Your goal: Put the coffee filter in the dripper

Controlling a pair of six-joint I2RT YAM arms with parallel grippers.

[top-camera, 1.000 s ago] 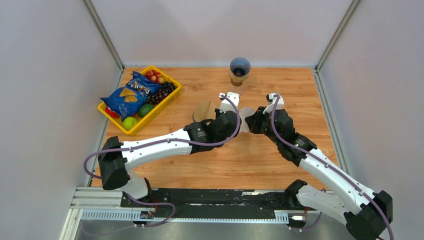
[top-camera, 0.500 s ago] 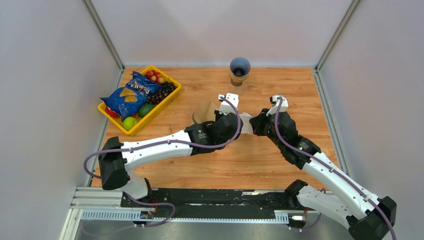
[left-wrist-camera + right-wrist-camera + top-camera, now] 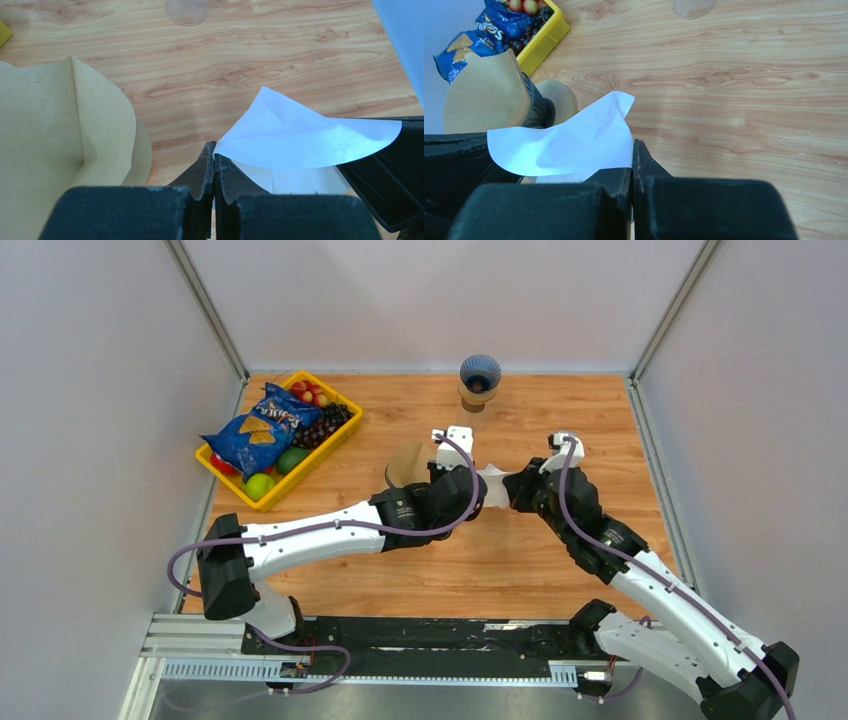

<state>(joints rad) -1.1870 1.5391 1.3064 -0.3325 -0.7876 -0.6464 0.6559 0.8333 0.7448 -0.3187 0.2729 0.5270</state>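
White paper coffee filter point(image 3: 497, 480) was held over the middle of the wooden bench point(image 3: 590, 420), stretched btwn both pincers. Left pincer point(image 3: 215, 159) was pressed together on one edge; right pincer point(image 3: 633, 150) pinched the opposite edge. Blue ribbed cone dripper point(image 3: 480, 372) stood well apart at the far edge. Brown paper filters point(image 3: 60, 145) sat just beside the left pincer, w/ a yellow plastic tray point(image 3: 312, 462) of snacks & fruit far left.
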